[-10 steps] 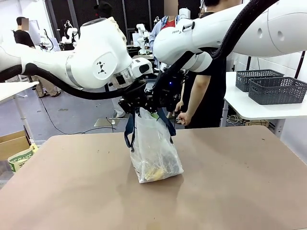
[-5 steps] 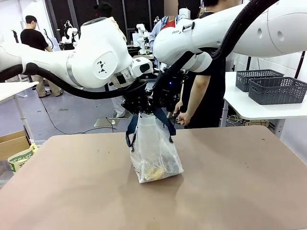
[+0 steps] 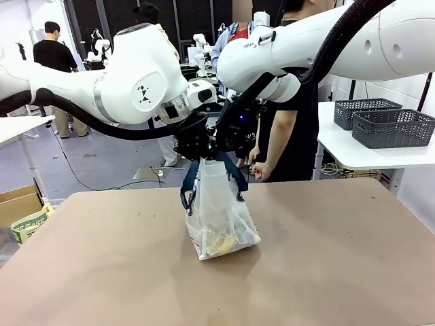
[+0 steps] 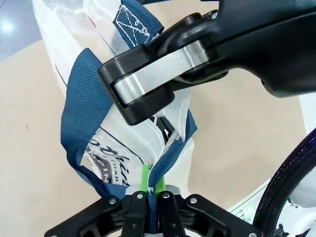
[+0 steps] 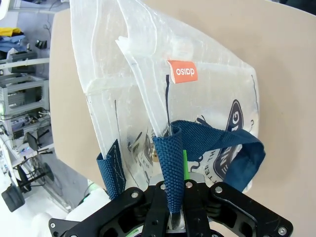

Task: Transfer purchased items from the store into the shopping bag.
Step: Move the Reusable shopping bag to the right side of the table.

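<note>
The shopping bag point(image 3: 219, 217) stands on the tabletop point(image 3: 326, 258), with both pincers directly above its mouth: the left pincer point(image 4: 149, 190) is pressed together on one navy strap, the right pincer point(image 5: 174, 197) on the other. Purchased items point(image 3: 221, 242), a yellow piece among them, lie at the bag's bottom. Loading therefore appears largely done; lifting or handing over the bag likely remains.

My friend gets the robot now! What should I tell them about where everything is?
Left gripper: shut on a navy strap handle of the translucent whitish plastic shopping bag.
Right gripper: shut on the other navy strap handle.
The bag stands on the tan table, held up from the top.
Done: a yellow item and darker bits lie inside at the bottom.
Left: probably releasing or handing over the bag; whether more items remain can't be told.
</note>
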Robot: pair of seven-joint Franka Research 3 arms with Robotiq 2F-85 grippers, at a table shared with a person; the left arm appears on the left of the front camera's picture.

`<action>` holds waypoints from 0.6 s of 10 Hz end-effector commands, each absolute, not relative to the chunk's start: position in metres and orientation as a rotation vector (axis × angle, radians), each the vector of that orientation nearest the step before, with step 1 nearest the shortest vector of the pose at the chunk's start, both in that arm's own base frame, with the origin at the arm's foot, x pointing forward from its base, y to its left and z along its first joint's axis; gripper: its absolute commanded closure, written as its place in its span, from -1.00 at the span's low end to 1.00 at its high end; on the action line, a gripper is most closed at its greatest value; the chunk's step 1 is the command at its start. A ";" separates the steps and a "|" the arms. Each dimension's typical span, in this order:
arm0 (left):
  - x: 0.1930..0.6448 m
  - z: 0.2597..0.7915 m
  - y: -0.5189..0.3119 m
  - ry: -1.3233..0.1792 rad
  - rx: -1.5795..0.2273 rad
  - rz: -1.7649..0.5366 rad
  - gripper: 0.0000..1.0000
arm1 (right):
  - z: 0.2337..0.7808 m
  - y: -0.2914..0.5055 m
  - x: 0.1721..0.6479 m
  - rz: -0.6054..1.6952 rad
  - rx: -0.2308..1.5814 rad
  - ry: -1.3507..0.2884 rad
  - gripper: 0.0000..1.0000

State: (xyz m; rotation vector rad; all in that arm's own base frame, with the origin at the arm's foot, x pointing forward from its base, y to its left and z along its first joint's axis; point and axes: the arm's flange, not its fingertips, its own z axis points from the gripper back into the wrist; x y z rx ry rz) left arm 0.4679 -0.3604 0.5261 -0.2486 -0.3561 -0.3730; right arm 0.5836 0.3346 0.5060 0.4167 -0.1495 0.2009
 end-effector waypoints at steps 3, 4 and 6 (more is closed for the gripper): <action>0.468 0.527 -0.360 -0.357 -0.249 -0.374 1.00 | 0.503 0.330 0.576 0.221 0.445 -0.174 1.00; 0.468 0.527 -0.360 -0.357 -0.249 -0.374 1.00 | 0.504 0.330 0.576 0.224 0.447 -0.177 1.00; 0.468 0.527 -0.360 -0.357 -0.249 -0.374 1.00 | 0.505 0.328 0.576 0.236 0.450 -0.185 0.25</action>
